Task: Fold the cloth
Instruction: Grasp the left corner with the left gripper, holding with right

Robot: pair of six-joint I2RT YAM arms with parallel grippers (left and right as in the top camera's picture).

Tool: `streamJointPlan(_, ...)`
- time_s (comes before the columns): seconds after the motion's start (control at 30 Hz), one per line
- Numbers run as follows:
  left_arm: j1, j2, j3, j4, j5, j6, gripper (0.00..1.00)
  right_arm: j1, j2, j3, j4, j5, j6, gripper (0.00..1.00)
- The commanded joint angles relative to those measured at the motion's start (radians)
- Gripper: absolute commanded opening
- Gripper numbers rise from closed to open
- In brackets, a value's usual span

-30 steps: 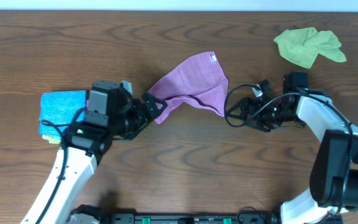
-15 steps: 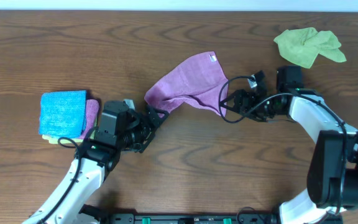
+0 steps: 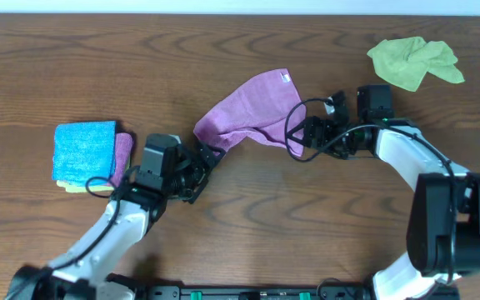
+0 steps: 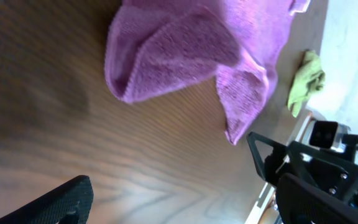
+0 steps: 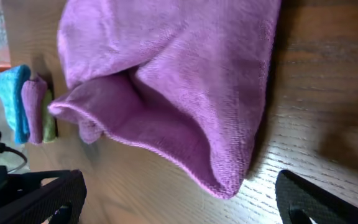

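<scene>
The purple cloth [image 3: 252, 117] lies crumpled and partly doubled over in the middle of the table, its white tag [image 3: 287, 78] at the far edge. My left gripper [image 3: 205, 157] stands open just short of the cloth's near-left fold. In the left wrist view the cloth [image 4: 191, 43] sits ahead of the left gripper [image 4: 185, 205], with bare wood between the fingers. My right gripper [image 3: 300, 136] is open at the cloth's near-right corner. In the right wrist view that corner of the cloth [image 5: 225, 180] reaches just in front of the right gripper [image 5: 179, 202], untouched.
A lime-green cloth [image 3: 413, 62] lies bunched at the back right. A folded blue cloth [image 3: 84, 150] tops a small stack at the left, also visible as the stack [image 5: 30, 102] in the right wrist view. Bare wood lies along the front.
The right gripper has moved left and slightly back, up to the cloth's near-right corner. The left arm has shifted right and its gripper has drawn slightly towards the front. The cloth has barely moved.
</scene>
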State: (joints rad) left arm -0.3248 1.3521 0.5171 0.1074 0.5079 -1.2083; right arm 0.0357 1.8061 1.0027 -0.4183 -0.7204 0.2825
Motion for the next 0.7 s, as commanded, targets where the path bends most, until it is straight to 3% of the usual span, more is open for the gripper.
streamJointPlan(0.0, -0.003, 0.058, -0.006, 0.055, -0.007, -0.003, 0.95, 0.010, 0.032, -0.003, 0.007, 0.010, 0.036, 0.97)
streamJointPlan(0.27, -0.001, 0.130, -0.006, 0.199, -0.030, -0.003, 0.95, 0.012, 0.039, -0.003, 0.015, 0.037, 0.055, 0.96)
streamJointPlan(0.67, 0.026, 0.146, -0.003, 0.257, -0.119, 0.058, 0.95, 0.071, 0.109, -0.034, 0.113, 0.044, 0.138, 0.89)
